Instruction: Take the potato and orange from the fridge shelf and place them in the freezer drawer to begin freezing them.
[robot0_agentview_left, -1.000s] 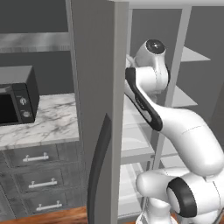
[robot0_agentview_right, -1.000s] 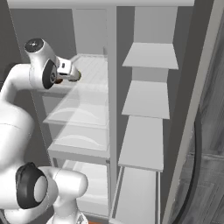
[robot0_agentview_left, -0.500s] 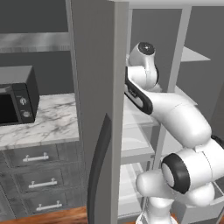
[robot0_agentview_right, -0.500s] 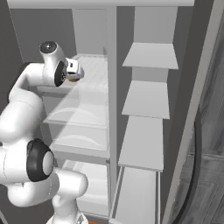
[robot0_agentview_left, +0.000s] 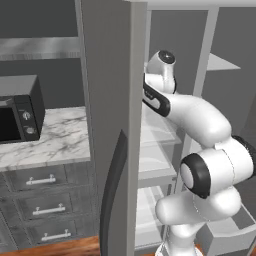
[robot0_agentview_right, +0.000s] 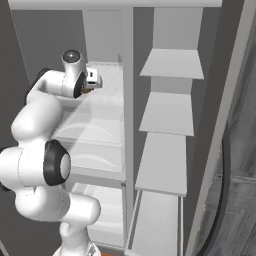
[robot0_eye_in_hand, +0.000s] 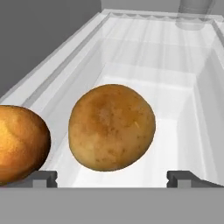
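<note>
Reaching into the fridge, the white arm bends from the lower left of the right base view up to the upper left, where the gripper (robot0_agentview_right: 93, 80) points at the top glass shelf (robot0_agentview_right: 107, 95); a small brownish spot sits just under its tip there, too small to name.

In the hand view the potato (robot0_eye_in_hand: 112, 127) sits at the centre of the frame, a dull tan lump with fine speckles, resting on the pale shelf. The orange (robot0_eye_in_hand: 21, 143) lies at the lower left, brighter and smoother, cut off by the left edge. A narrow gap separates the two (they look close but not touching). Both rest near the front lip of the shelf, which runs away toward the top of the frame between low white side walls.

Two dark fingertips (robot0_eye_in_hand: 43, 178) rise at the bottom of the hand view, one at lower left and one at lower right, spread wide apart. The potato lies between their lines, ahead of them, and nothing is gripped.

In the left base view the arm (robot0_agentview_left: 195, 115) curves up from the lower right behind the grey fridge door (robot0_agentview_left: 112, 125), and the freezer drawer (robot0_agentview_left: 230, 232) stands pulled out at the bottom right corner. A microwave (robot0_agentview_left: 17, 112) sits on the marble counter (robot0_agentview_left: 55, 137) at the left.
</note>
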